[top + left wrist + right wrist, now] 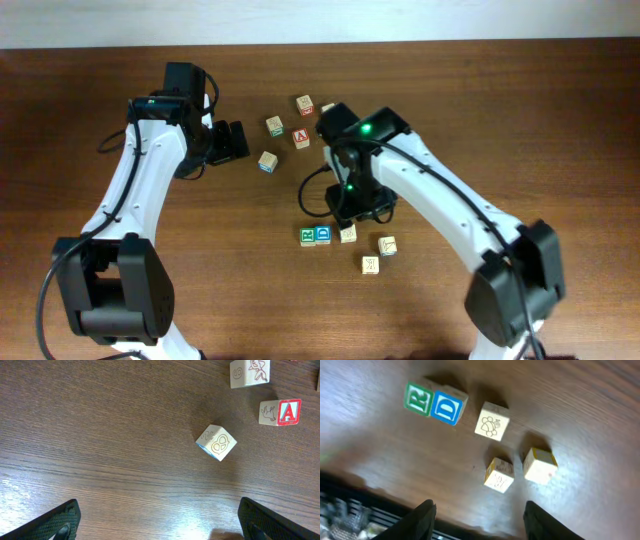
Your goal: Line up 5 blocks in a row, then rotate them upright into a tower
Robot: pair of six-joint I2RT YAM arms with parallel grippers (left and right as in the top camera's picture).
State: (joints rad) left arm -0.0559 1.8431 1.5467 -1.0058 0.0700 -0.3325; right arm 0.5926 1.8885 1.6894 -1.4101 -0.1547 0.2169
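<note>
Five blocks lie in a loose group at the table's front centre. A green R block (418, 399) touches a blue D block (447, 407). To their right are a bee-picture block (492, 421) and two yellow-edged blocks (499, 475) (539, 465). The overhead view shows the green (308, 237) and blue (323, 236) pair just below my right arm. My right gripper (479, 508) hovers over this group, open, with only bare table between its fingers. My left gripper (159, 510) is wide open and holds nothing, short of a tilted block (216, 442) with blue edges.
Further back lie a cube with a red A (281, 412), another picture cube (249, 372) and a cube with orange marks (304, 104). The right arm (430, 190) crosses the table diagonally. A dark strip with cables shows along the right wrist view's lower left.
</note>
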